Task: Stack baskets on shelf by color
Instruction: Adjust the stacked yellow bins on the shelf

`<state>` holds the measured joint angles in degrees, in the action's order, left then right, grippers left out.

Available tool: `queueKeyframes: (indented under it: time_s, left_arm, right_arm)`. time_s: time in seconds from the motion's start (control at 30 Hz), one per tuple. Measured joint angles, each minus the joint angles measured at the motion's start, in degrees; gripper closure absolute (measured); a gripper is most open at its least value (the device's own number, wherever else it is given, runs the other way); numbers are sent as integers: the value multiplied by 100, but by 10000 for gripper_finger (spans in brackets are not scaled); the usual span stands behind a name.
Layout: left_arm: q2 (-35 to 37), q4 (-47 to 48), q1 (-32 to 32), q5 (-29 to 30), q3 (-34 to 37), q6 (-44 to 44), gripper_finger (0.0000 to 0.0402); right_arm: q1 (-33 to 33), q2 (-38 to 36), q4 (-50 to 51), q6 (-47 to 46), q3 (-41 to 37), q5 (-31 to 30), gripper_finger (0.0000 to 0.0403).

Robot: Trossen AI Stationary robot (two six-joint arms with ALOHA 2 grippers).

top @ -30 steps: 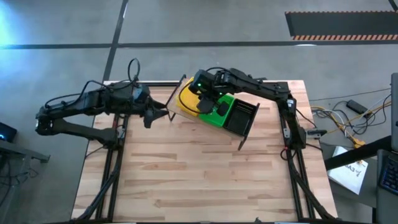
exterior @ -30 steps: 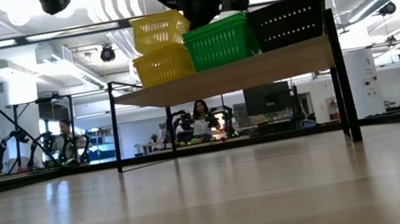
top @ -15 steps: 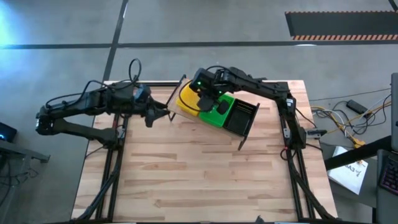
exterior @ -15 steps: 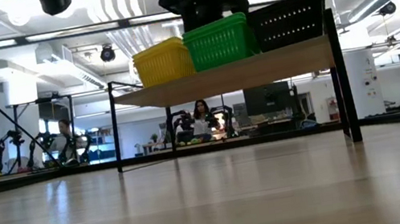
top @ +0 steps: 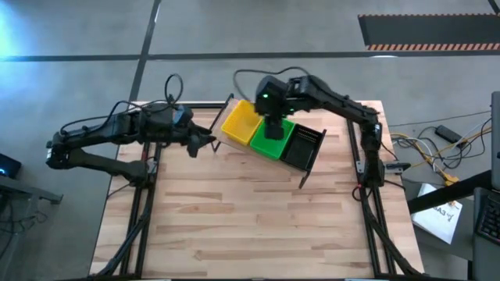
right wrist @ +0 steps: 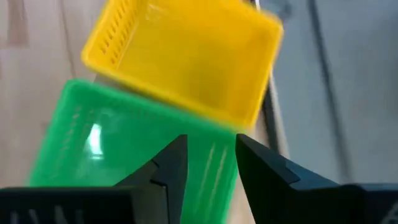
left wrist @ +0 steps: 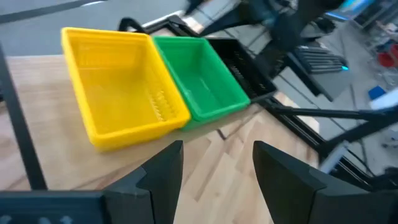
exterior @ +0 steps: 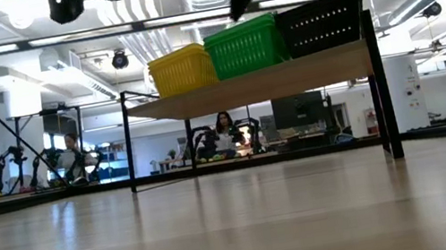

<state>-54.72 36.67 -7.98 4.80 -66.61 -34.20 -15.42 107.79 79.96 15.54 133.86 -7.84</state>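
On the shelf (exterior: 252, 84), which stands at the far middle of the table, three stacks of baskets sit side by side on their bottoms: yellow (top: 241, 123), green (top: 269, 136) and black (top: 301, 147). The low view shows the same row: yellow (exterior: 183, 68), green (exterior: 246, 45), black (exterior: 321, 22). My right gripper (right wrist: 208, 165) hangs open above the green basket (right wrist: 118, 146), near the yellow one (right wrist: 186, 56), with nothing between its fingers. My left gripper (left wrist: 214, 165) is open and empty, left of the shelf and level with the yellow basket (left wrist: 118, 87).
The shelf's thin black legs (exterior: 381, 89) stand on the slatted tabletop (top: 258, 218). The near half of the tabletop is bare wood. Cables and papers (top: 437, 156) lie off the table's right edge.
My right gripper has opened and let go of a yellow basket. That basket was tilted above the yellow stack and has dropped into it, sitting level. The gripper has then risen and shifted right, over the green basket.
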Motion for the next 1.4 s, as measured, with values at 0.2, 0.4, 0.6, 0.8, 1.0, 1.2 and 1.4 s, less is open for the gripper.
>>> queueKeyframes:
  time_s: [0.2, 0.4, 0.6, 0.8, 1.0, 1.2, 1.4]
  left_arm:
    - [-410, 93, -399, 20, -80, 5, 228]
    - [-931, 947, -1234, 21, -374, 401, 272]
    - [-1463, 1237, -1848, -285, -516, 1062, 339]
    - [-1891, 1118, -1836, -413, -514, 1406, 387]
    - [-2013, 1122, -1785, -561, -505, 1370, 401]
    - [-1939, 1115, -1579, -614, -505, 1360, 400]
    - [-1977, 788, -1417, -607, -426, 1344, 400]
  right_arm:
    - [339, -611, 1040, -2246, -34, -35, 300]
    - [1499, -1348, 1013, -4134, -407, -846, 336]
    - [2878, -1762, 1006, -5826, -1017, -2263, 367]
    - [3716, -1855, 1007, -7004, -1549, -2847, 385]
    - [4051, -1836, 1004, -7524, -1917, -2973, 391]
    - [4170, -1917, 996, -7644, -2237, -2968, 390]
    - [4168, -2323, 1001, -7717, -2730, -2970, 390]
